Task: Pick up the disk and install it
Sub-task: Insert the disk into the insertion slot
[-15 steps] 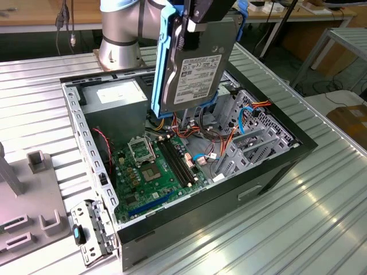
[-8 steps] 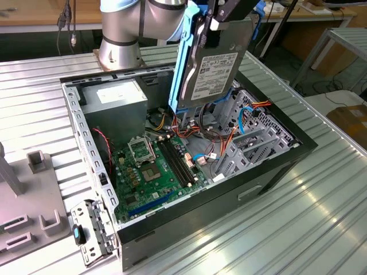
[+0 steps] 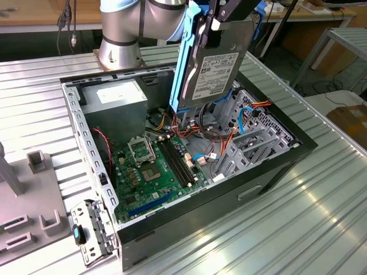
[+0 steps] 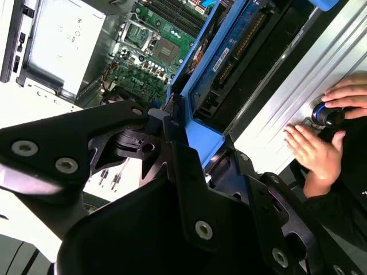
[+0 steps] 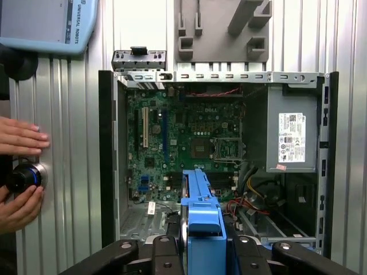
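Pick-up is done: the gripper clamps the disk upright above the open computer case. Installing calls for lining its rails with the cage on the exterior view's right.

Your work surface is a ribbed metal table. Its slats run in parallel and catch bright glare towards the exterior view's right. Behind it, at the exterior view's left, you have a light wooden desk with dark cables hanging off its front edge. A second wooden desk stands at the far right, with a metal-framed side table near it. The floor is dark. A brown cardboard box sits low beyond the table's right edge.
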### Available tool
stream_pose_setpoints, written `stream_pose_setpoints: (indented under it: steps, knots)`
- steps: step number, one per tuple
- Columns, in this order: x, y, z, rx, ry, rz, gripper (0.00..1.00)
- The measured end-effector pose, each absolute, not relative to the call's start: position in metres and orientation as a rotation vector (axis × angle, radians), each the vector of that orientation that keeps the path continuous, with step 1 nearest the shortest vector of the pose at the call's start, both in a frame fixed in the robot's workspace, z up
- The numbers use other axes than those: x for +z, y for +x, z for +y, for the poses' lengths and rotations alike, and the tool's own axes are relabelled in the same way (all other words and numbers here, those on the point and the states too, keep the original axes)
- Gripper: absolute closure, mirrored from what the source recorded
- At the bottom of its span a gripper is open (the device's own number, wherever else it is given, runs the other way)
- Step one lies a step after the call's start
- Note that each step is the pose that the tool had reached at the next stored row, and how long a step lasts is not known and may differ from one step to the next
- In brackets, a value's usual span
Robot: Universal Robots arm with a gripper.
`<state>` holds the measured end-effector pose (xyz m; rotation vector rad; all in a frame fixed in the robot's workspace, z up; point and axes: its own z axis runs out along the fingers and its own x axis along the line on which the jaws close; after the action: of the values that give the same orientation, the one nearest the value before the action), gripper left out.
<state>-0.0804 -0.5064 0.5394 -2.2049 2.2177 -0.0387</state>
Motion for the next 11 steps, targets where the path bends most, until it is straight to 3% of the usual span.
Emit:
stream_pose_setpoints:
  steps: [11]
  knots:
    - [0.5395,-0.08,-0.5064,-0.035,-2.207,2.22,0.63]
